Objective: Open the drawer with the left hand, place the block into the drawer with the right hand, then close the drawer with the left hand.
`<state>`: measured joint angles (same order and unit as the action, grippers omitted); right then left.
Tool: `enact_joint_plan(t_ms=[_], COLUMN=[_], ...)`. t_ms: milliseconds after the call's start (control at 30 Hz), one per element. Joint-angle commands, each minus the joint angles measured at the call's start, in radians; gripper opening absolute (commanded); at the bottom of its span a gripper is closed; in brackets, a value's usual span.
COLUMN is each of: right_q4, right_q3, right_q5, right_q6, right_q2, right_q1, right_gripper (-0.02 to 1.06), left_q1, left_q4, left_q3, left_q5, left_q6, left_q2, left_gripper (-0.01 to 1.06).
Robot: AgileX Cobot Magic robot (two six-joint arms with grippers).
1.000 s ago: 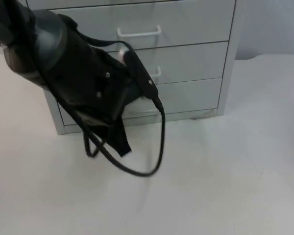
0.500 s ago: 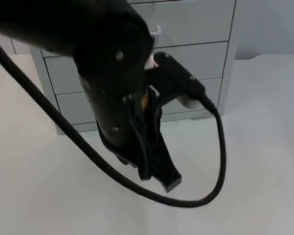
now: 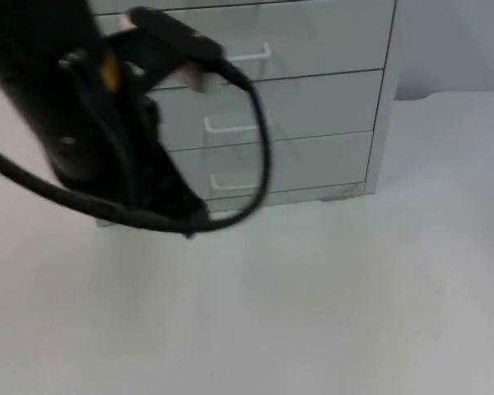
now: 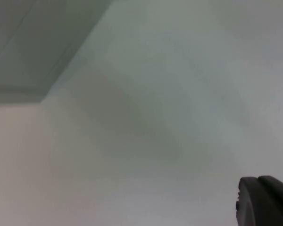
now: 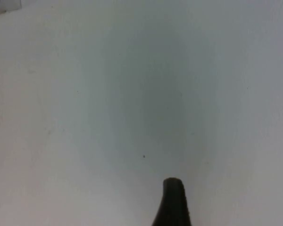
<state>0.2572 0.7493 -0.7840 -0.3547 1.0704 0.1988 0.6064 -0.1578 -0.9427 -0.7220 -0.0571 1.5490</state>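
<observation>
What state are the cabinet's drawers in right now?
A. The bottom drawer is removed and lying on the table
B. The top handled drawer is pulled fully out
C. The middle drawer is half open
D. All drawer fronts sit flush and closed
D: in the top view every drawer front of the grey cabinet lies flush, none pulled out, with the left pincer raised in front of it.

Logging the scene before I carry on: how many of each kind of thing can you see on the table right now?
Drawer cabinet: 1
Drawer fronts, all shut: 4 (the uppermost only partly in view)
White handles: 3 (top, middle, bottom)
Blocks: 0 visible
Left gripper: 1, raised before the cabinet
Total: 9
</observation>
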Motion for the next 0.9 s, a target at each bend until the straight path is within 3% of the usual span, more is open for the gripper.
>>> enact_joint_plan(t_ms=[0,33,167,500,867], right_q4=[-0.001,-0.001,-0.001,-0.001,-0.027], right_q3=[-0.002,-0.002,-0.002,-0.002,-0.002], right_q5=[0.011,0.011,0.011,0.011,0.018], right_q6=[0.006,0.006,0.008,0.008,0.037], right_q2=[-0.008,-0.008,-0.008,-0.008,-0.028], right_q1=[-0.006,-0.006,-0.006,-0.006,-0.004], right_gripper=[0.60,0.60,0.60,0.60,0.60], left_q1=[-0.115,-0.115,-0.303,-0.638,-0.655], left_q4=[0.045,0.045,0.100,0.107,0.126], left_q3=[0.087,0.087,0.159,0.167,0.167], left_q5=[0.019,0.019,0.045,-0.052,-0.072], left_q6=[0.004,0.004,0.004,0.005,0.008], left_q2=[-0.113,-0.113,-0.267,-0.524,-0.673], left_gripper=[0.00,0.00,0.00,0.00,0.00])
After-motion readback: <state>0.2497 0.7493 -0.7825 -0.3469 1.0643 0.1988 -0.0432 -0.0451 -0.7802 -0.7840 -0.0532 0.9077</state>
